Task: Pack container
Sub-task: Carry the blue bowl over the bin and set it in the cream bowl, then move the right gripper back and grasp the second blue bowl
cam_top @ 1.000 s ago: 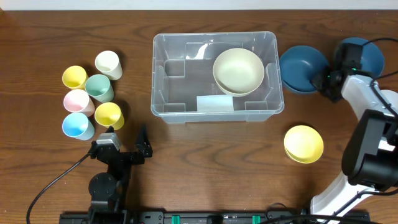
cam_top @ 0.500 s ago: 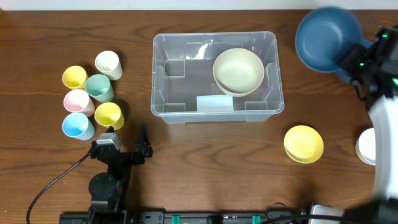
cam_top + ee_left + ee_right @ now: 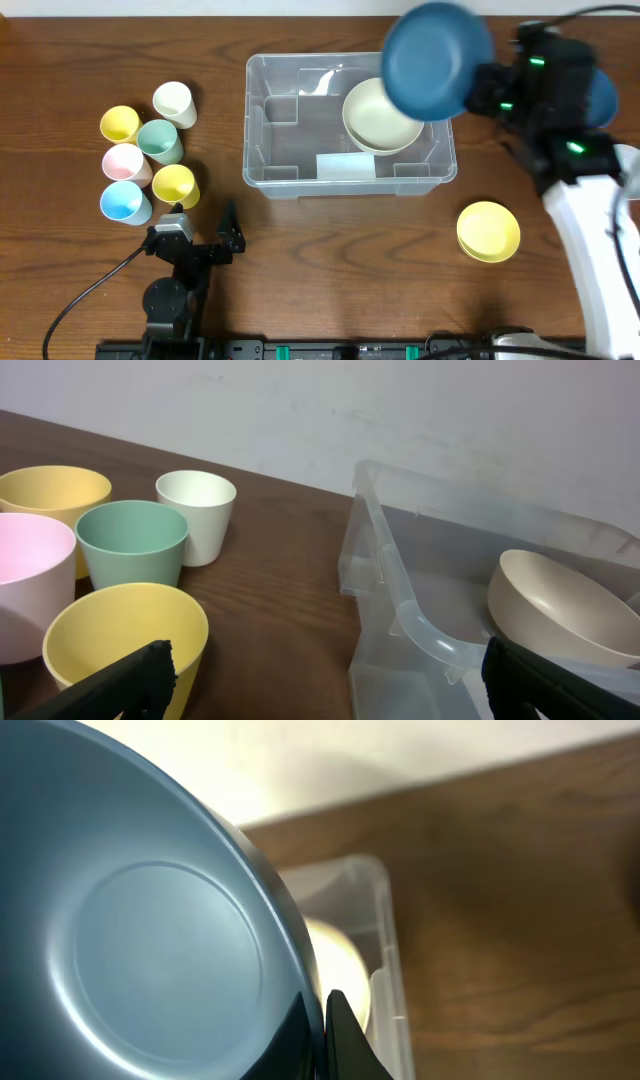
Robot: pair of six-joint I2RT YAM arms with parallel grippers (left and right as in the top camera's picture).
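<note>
The right jaws, clamped tight on the rim of a blue bowl [image 3: 438, 58], hold it above the container [image 3: 270, 130], which sits on the worktop [image 3: 330, 260] below them with a cream bowl [image 3: 365, 122] already inside. The likely next move is to lower it, nest it and release. Meanwhile the left jaws gape wide, empty.

The right arm [image 3: 590, 230] is showing a smooth white shell along its long link and a black housing near the wrist, where small green lights [image 3: 530, 62] are glowing. A thin dark cable [image 3: 585, 12] is leaving it. The left arm [image 3: 185, 262] is appearing black all over, carrying a grey block [image 3: 172, 228], and a black cable [image 3: 95, 292] is curving away from it. The left gripper [image 3: 325, 665] is having matte black fingers [image 3: 120, 682].
</note>
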